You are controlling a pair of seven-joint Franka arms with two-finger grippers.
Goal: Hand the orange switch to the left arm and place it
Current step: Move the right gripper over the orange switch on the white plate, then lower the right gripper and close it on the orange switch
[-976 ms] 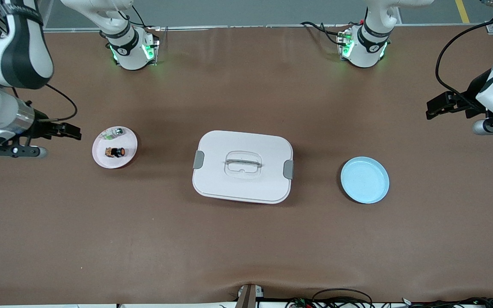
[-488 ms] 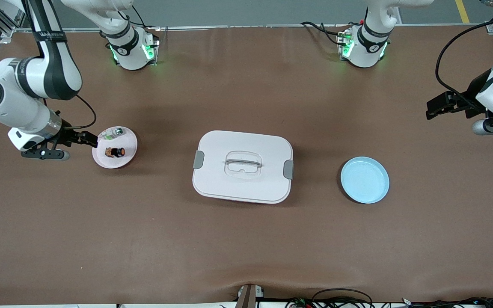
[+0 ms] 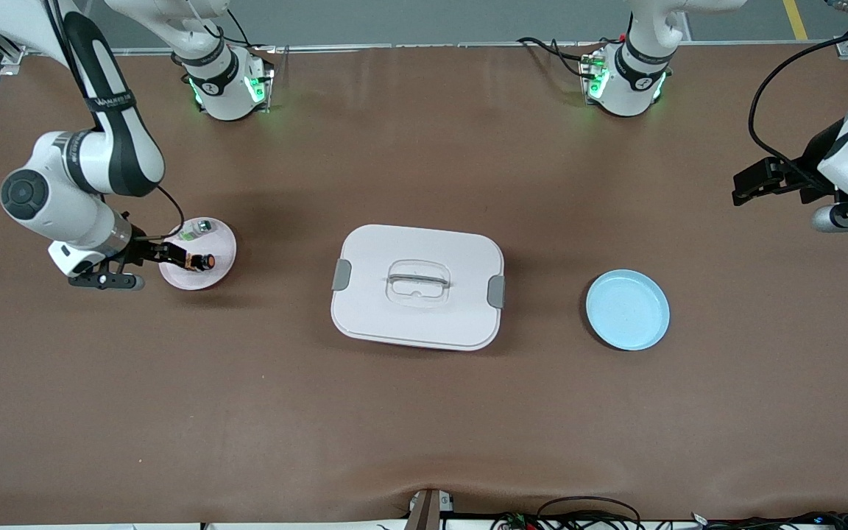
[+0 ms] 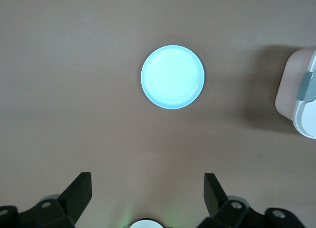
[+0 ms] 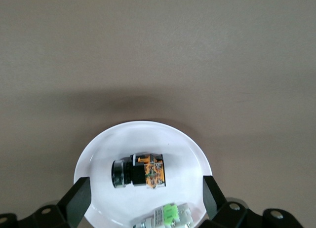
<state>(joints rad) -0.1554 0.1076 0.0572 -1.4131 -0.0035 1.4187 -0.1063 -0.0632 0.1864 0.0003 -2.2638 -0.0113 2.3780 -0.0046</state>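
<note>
The orange switch (image 3: 199, 261) (image 5: 139, 171), black at one end with an orange-tan body, lies on its side on a pink plate (image 3: 219, 249) (image 5: 98, 159). My right gripper (image 3: 174, 255) (image 5: 146, 188) hangs open low over that plate, on the side toward the right arm's end of the table. Its fingers straddle the plate and nothing is held. The white lidded box (image 3: 418, 287) (image 4: 301, 95) sits in the middle of the table. My left gripper (image 3: 744, 184) (image 4: 147, 186) waits open and empty over bare table at the left arm's end.
A green-and-silver component (image 3: 196, 230) (image 5: 168, 215) shares the pink plate, farther from the front camera than the switch. A blue plate (image 3: 628, 309) (image 4: 172, 76) lies between the box and the left arm's end of the table.
My right arm has swung in from the table's end, bringing its open gripper over the pink plate and down toward the switch. The left arm has not moved.
</note>
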